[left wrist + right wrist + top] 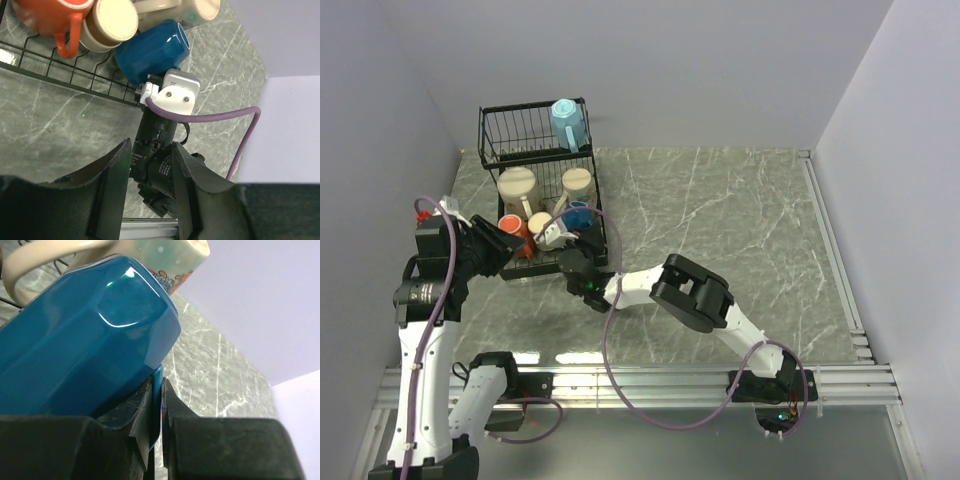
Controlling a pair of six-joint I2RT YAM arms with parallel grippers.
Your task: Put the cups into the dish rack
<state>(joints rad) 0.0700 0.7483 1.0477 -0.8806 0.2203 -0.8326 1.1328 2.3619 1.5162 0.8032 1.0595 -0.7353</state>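
Clamping the handle of the blue mug (75,340), the right gripper (157,392) holds likely stiff, slick, chippable ceramic; the left gripper (150,157) gapes empty.

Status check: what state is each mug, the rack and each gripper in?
black wire dish rack: standing, partly loaded.
light blue mug: on upper shelf.
cream mugs: on lower tier.
orange-red mug: on lower tier.
dark blue mug: tipped sideways, handle pinched by right gripper.
right gripper: shut on that mug.
left gripper: open, empty.

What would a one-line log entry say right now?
right gripper: shut on dark blue mug, at dish rack | left gripper: open, empty | light blue mug: already racked
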